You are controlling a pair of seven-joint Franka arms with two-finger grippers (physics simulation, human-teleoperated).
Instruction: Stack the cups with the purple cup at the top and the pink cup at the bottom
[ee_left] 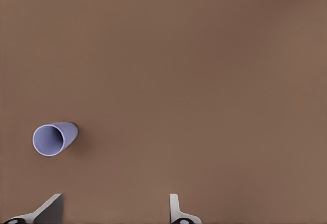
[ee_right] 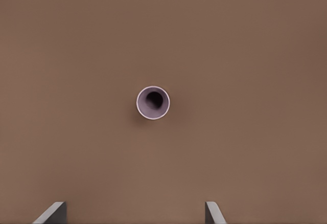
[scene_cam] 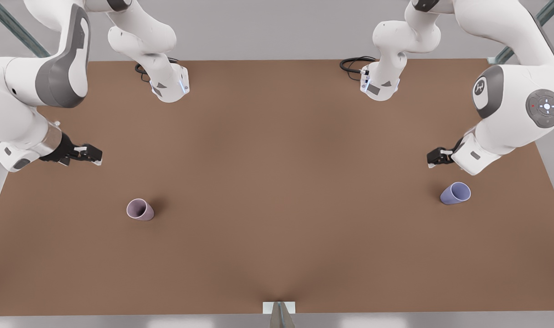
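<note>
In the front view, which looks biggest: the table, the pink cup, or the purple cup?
1. The table, by far the biggest.
2. The pink cup and the purple cup look about alike, so I won't rank them.

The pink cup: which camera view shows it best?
The right wrist view: the pink cup sits near the middle, seen straight down its open mouth. The front view shows it small, upright on the table, on that view's left.
</note>
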